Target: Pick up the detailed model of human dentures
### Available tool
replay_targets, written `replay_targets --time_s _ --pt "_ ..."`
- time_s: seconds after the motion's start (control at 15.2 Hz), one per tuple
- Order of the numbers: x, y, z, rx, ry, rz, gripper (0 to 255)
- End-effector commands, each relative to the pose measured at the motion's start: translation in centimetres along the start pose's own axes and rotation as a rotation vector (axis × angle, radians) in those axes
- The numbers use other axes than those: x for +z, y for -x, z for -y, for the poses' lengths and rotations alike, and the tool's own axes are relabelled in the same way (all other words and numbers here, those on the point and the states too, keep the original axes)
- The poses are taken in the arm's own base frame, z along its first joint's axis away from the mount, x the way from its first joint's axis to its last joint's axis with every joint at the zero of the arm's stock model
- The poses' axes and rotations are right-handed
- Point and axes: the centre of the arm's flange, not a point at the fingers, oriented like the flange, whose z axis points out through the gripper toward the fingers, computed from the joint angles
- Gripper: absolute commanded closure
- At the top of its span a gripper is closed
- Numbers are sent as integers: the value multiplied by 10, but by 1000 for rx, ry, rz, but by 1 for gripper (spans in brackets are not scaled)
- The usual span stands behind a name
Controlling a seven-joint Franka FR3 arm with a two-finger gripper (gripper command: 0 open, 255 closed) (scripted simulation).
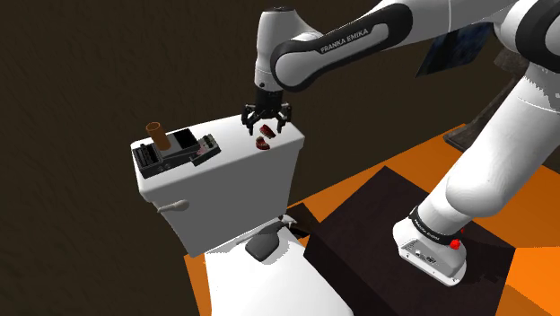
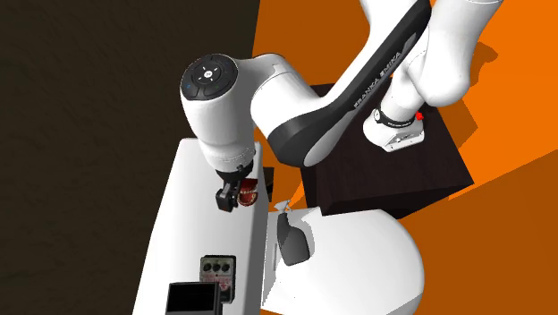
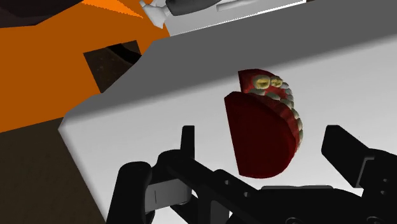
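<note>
The dentures (image 3: 264,124) are a dark red jaw model with yellowish teeth. They lie on the white toilet tank lid (image 1: 224,154), near the lid's end closest to the arm. My black gripper (image 1: 266,126) hangs just above the dentures (image 1: 264,139), pointing down at them. In the wrist view the two fingers stand wide apart, one on each side of the model, and neither touches it. The gripper (image 3: 261,137) is open and holds nothing. In the second exterior view the gripper (image 2: 231,199) partly covers the dentures (image 2: 249,190).
At the lid's far end stand a brown cylinder (image 1: 160,136) and black boxy devices (image 1: 179,151), one with knobs (image 2: 217,268). The toilet bowl (image 2: 358,268) sits below the tank. The dark stand (image 1: 386,224) rests on an orange floor (image 1: 529,269).
</note>
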Motion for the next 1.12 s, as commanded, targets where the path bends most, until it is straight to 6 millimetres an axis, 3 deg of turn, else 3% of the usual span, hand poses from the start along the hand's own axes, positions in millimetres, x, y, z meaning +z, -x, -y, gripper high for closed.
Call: replay_targets --time_s 0.0,0.07,0.66,1.06 --pt "3 0 0 0 0 0 0" --pt "3 0 0 0 0 0 255" --pt "3 0 0 0 0 0 255" --pt "-29 0 2 0 0 0 255"
